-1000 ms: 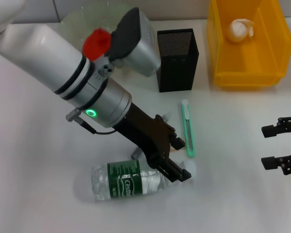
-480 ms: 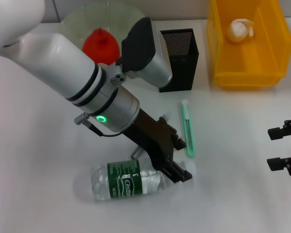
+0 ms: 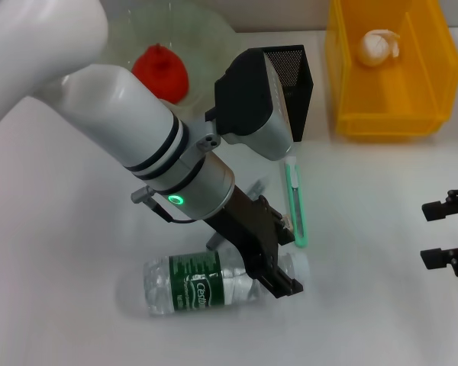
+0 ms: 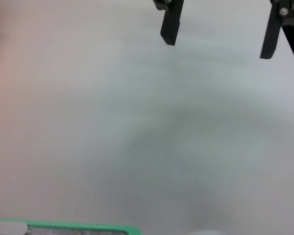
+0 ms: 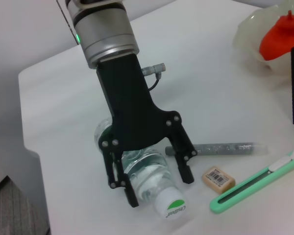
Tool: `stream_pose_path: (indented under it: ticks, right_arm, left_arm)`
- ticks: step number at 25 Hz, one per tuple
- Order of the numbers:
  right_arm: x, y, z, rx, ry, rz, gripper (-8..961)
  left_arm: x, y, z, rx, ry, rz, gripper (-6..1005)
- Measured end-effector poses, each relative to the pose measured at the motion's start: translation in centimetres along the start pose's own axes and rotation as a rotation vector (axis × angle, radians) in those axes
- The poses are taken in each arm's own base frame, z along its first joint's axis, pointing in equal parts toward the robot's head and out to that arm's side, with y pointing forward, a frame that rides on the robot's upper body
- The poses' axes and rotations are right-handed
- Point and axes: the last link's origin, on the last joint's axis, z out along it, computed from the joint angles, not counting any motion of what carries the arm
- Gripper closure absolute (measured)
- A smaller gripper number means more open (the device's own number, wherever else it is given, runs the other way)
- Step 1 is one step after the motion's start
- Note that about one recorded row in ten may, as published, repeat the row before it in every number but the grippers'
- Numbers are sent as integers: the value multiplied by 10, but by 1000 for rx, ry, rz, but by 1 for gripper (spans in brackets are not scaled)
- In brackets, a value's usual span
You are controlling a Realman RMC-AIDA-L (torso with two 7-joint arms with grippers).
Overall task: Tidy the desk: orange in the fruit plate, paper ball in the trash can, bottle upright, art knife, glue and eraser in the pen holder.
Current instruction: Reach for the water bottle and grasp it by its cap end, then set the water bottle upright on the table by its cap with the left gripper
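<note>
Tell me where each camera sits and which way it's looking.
Head: above, looking down at the desk; left arm, left claw over the bottle, right claw.
Left wrist: looks across the desk toward the right claw; own body unseen.
Right wrist: looks back at the left claw straddling the bottle; own body unseen.
Shared: art knife in all three.

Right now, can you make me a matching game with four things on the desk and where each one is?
Things:
1. paper ball
2. water bottle
3. orange
4. eraser

Places:
A. in the glass fruit plate
B. lying on its side between the left end effector's open fingers
C. in the yellow bin
D. on the desk between the bottle cap and the green art knife

Pairs: 1-C, 2-B, 3-A, 4-D
</note>
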Motion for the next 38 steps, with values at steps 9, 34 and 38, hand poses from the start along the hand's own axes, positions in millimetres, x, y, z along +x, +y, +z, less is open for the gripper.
stream_pose_path:
  ticks: [9,34,38]
  right_arm:
    - [5,3,1,-9,0,17,146]
    - [6,3,-2,-6,3,21,152]
    - [7,3,-2,-6,4,21,153]
  left_arm:
    - [-3,1,8,21,-25,24,232]
    - [-3,4,14,53,-44,81,443]
    - [0,5,12,60,-50,100,507]
